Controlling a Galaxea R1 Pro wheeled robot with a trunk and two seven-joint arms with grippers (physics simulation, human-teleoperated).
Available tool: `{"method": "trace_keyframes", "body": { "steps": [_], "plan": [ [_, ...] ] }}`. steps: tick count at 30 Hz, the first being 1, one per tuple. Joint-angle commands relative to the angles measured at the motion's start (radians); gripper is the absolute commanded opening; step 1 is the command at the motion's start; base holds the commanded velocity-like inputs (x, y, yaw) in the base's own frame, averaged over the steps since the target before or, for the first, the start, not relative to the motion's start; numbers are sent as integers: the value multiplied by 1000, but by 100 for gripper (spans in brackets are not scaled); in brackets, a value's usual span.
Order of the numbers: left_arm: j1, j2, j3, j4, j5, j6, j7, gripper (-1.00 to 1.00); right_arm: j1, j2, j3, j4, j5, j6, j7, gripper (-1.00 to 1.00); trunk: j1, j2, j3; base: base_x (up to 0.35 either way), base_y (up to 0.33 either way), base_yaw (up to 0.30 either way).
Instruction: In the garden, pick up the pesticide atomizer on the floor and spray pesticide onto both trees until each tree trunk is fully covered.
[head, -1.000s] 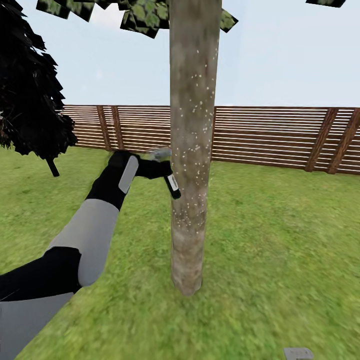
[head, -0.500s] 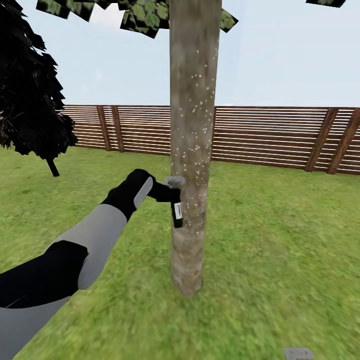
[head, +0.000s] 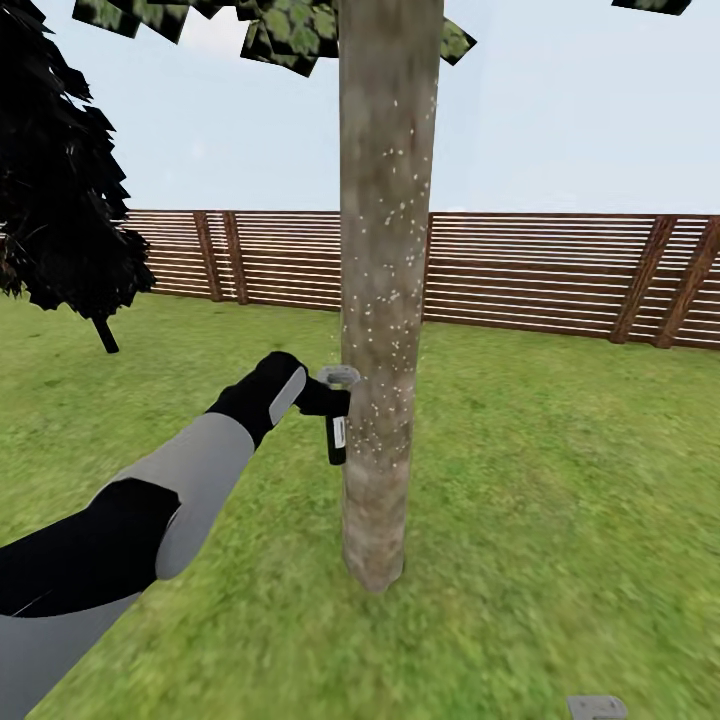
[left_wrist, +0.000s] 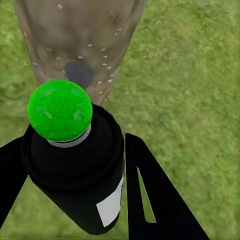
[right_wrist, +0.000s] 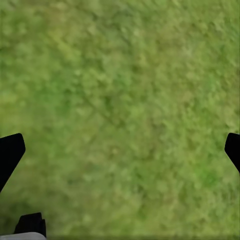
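The left gripper (head: 330, 398) is clamping the pesticide atomizer (head: 337, 432) just at nine o'clock of the tree trunk (head: 385, 300), close enough for white specks to land; the right gripper (right_wrist: 120, 150) is hanging wide open, empty, over grass (right_wrist: 125, 100).

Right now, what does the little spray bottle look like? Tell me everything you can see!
The pesticide atomizer is a small black cylinder with a white label on its side, a grey collar and a round bright green button on top. The left gripper is shut on it, a black finger on either side. In the head view it hangs roughly upright, right beside the tree trunk, whose bark is dotted with white specks. Whether it touches the bark is unclear.
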Motion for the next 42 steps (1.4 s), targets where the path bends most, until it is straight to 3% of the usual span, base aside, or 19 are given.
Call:
{"method": "trace_keyframes", "body": {
  "steps": [1, 4, 5, 8, 9, 10, 11, 15, 16, 17, 19, 27, 39, 42],
  "plan": [
    [0, 0, -1, -1, 1, 0, 1, -100, 0, 0, 0, 0, 0, 0, 0, 100, 0, 0, 0, 0, 0, 0],
    [0, 0, -4, -53, 1, 4, 3, -100, 0, -1, 0, 0, 0, 0, 0, 100, 0, 0, 0, 0, 0, 0],
    [-5, 0, -5, -138, 0, 34, 3, -100, 1, -1, 0, 0, 0, 0, 0, 100, 0, 0, 0, 0, 0, 0],
    [-97, 0, -4, -188, -1, 78, 2, -100, 5, -1, 0, 0, 0, 0, 0, 100, 0, 0, 0, 0, 0, 0],
    [-135, 0, -4, -172, 0, 81, 2, -100, 5, 0, 0, 0, 0, 0, 0, 100, 0, 0, 0, 0, 0, 0],
    [-242, 0, -3, -100, 1, 85, 2, -100, 6, 0, 0, 0, 0, 0, 0, 100, 0, 0, 0, 0, 0, 0],
    [-303, 0, -3, -59, 2, 87, 1, -100, 6, 0, 0, 0, 0, 0, 0, 100, 0, 0, 0, 0, 0, 0],
    [-427, 0, 5, 7, 4, 90, 1, -100, 6, 0, 0, 0, 0, 0, 0, 100, 0, 0, 0, 0, 0, 0],
    [-447, 0, 23, 11, 4, 90, 1, -100, 6, 0, 0, 0, 0, 0, 0, 100, 0, 0, 0, 0, 0, 0],
    [-475, 0, 64, 32, 4, 90, 0, -100, 6, 0, 0, 0, 0, 0, 0, 100, 0, 0, 0, 0, 0, 0],
    [-517, 0, 90, 65, 4, 90, 0, -100, 6, 0, 0, 0, 0, 0, 0, 100, 0, 0, 0, 0, 0, 0],
    [-663, 0, 105, 87, 4, 92, -1, -100, 8, 0, 0, 0, 0, 0, 0, 100, 0, 0, 0, 0, 0, 0],
    [-819, 1, 107, 76, 5, 92, -1, -100, 8, 0, 0, 0, 0, 0, 0, 100, 0, 0, 0, 0, 0, 0],
    [-851, 45, 107, 77, 4, 92, -1, -100, 8, -1, 0, 0, 0, 0, 0, 100, 0, 0, 0, 0, 0, 0]
  ]
}}
